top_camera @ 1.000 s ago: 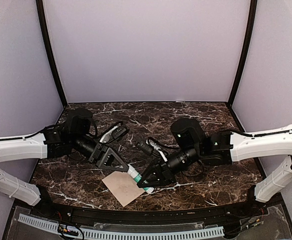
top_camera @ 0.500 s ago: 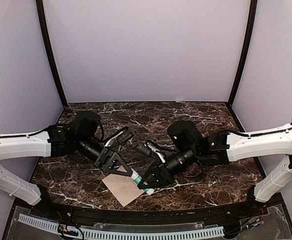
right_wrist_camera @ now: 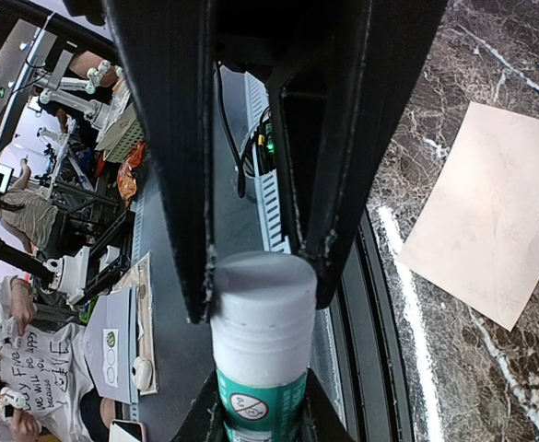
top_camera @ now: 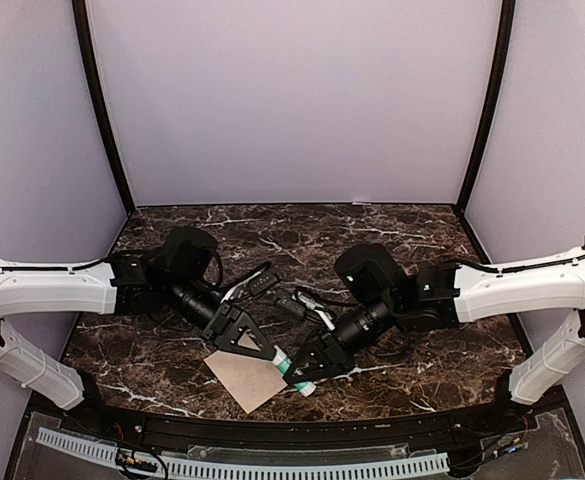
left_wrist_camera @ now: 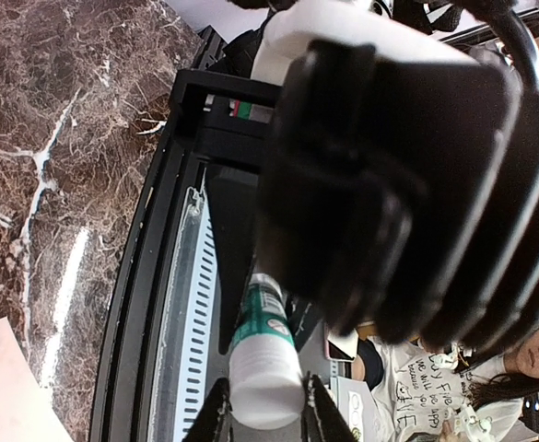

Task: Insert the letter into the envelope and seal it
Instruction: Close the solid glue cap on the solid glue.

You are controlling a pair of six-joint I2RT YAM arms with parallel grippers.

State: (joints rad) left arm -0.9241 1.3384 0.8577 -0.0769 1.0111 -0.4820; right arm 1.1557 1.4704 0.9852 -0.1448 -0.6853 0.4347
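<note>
2 grippers, 1 glue stick. The left gripper [left_wrist_camera: 265,412] is closed down to a narrow gap on the white cap [right_wrist_camera: 258,290]. The right gripper [right_wrist_camera: 260,416] is pinched the same way on the green-labelled body of that same glue stick [right_wrist_camera: 260,364]. So the stick bridges the 2 sets of fingers, and it looks to me like a setup for pulling the cap off — just my read.

Right beside the stick in the top view, 1 flat cream sheet [top_camera: 244,377] lies on the marble table [top_camera: 392,235], near the front edge. Neither gripper touches it. I see no flap or fold lines on it, so I'm calling it the letter, though the views are too coarse to be sure.

The envelope doesn't show in any of the 3 views. I can't say where it is or whether anything is in it yet.

Handling-wise, the letter should be thin, light and floppy, and it's lying flush on slick stone, so it'll be awkward to get a finger under. I'd go for a corner or a free edge with a gentle pinch — squeeze mid-sheet and it'll crease or buckle. It would also need to stay flat to slide into a snug pocket.
</note>
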